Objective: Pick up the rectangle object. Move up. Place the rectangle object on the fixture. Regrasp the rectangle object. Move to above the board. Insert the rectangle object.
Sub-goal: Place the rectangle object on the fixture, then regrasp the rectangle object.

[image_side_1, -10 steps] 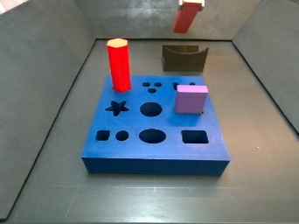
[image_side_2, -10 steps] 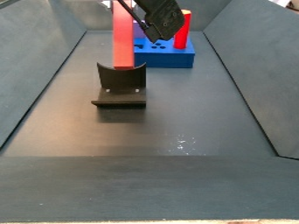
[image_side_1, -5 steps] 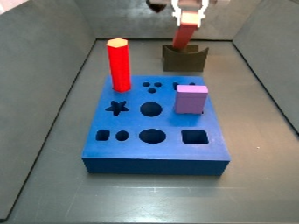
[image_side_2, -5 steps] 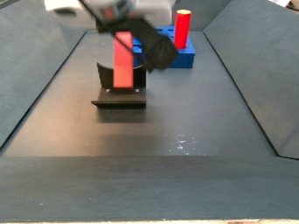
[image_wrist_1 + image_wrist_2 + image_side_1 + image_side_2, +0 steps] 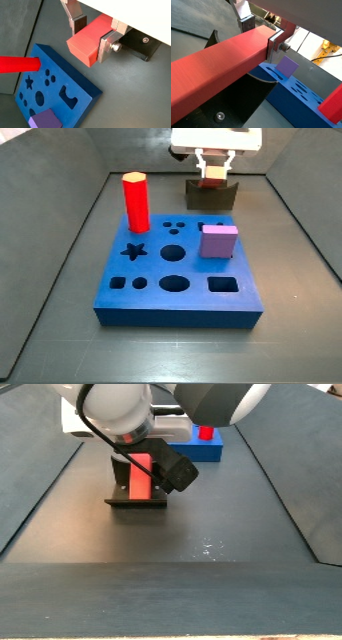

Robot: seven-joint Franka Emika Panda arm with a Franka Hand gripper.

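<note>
Wrist views give us the clearest look: the gripper (image 5: 90,36) has its fingers (image 5: 105,46) clamped on the rectangle object (image 5: 88,41), which runs long and salmon-red between the silver plates (image 5: 224,62). Below it we see the dark fixture (image 5: 234,102). In both side views we find the gripper (image 5: 214,170) low over the fixture (image 5: 210,196), with the rectangle object (image 5: 139,472) standing in the fixture's notch (image 5: 136,492). Nearby on the floor lies the board (image 5: 181,270), carrying a red hexagonal pillar (image 5: 135,202) and a lilac cube (image 5: 219,241).
</note>
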